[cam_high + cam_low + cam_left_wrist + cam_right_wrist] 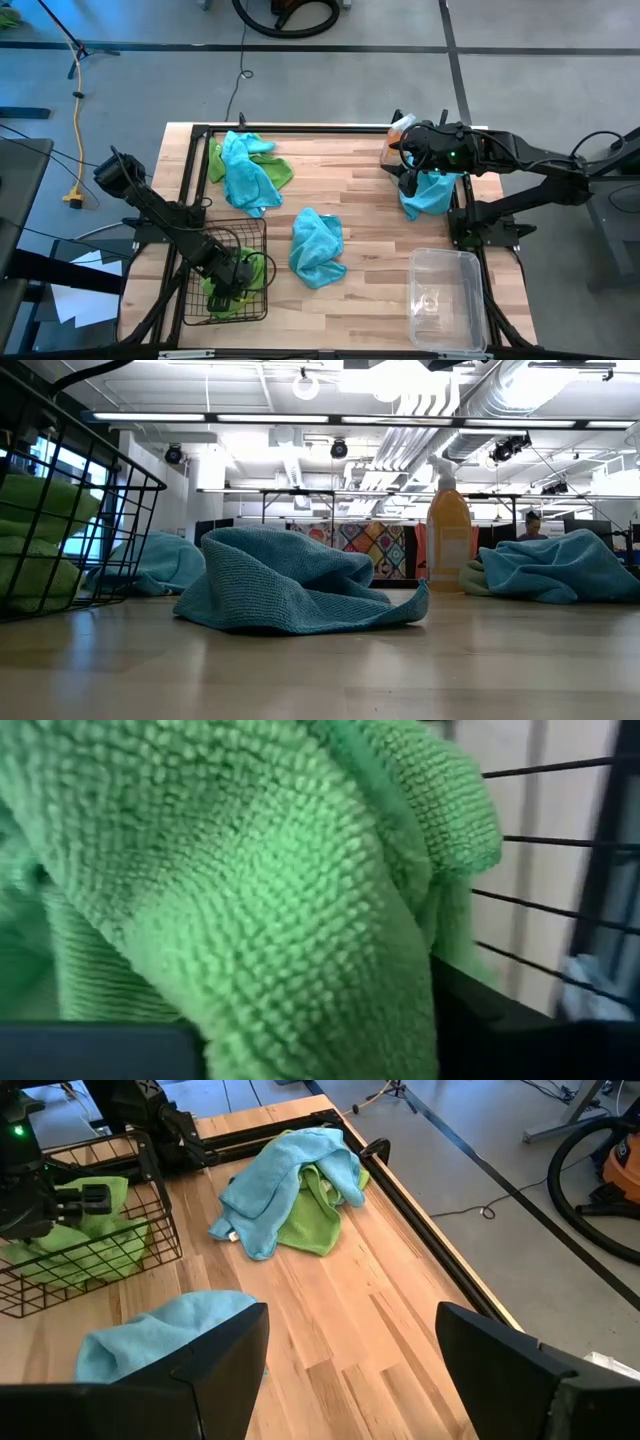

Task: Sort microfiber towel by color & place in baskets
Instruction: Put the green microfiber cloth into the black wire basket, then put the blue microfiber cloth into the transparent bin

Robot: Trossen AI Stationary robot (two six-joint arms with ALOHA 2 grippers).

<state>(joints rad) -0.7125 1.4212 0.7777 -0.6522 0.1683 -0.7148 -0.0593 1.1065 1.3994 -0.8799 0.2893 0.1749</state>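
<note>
My left gripper (pixel 240 272) reaches down into the black wire basket (pixel 262 235) at the near left, where a lime green towel (pixel 250 880) lies bunched; its fingers stand apart around the cloth. My right gripper (pixel 350 1370) hangs open and empty at the far right, above a turquoise towel (pixel 430 192). Another turquoise towel (pixel 317 247) lies crumpled on the table's middle. A turquoise towel over a green one (pixel 290 1190) forms a pile at the far left. The clear plastic basket (pixel 415 260) stands at the near right. My left gripper comes from above, slanting steeply down into the wire basket. A bunched fold of the green towel (pixel 300 980) fills the gap between its parted fingers and lies against them. The towel rests in the basket; whether the fingers still pinch it, I cannot tell.
An orange spray bottle (pixel 448 540) stands at the far right, beside the turquoise towel under my right arm. A black frame (pixel 420 1190) runs along the table's far and side edges. Bare wood lies between the middle towel and the clear basket.
</note>
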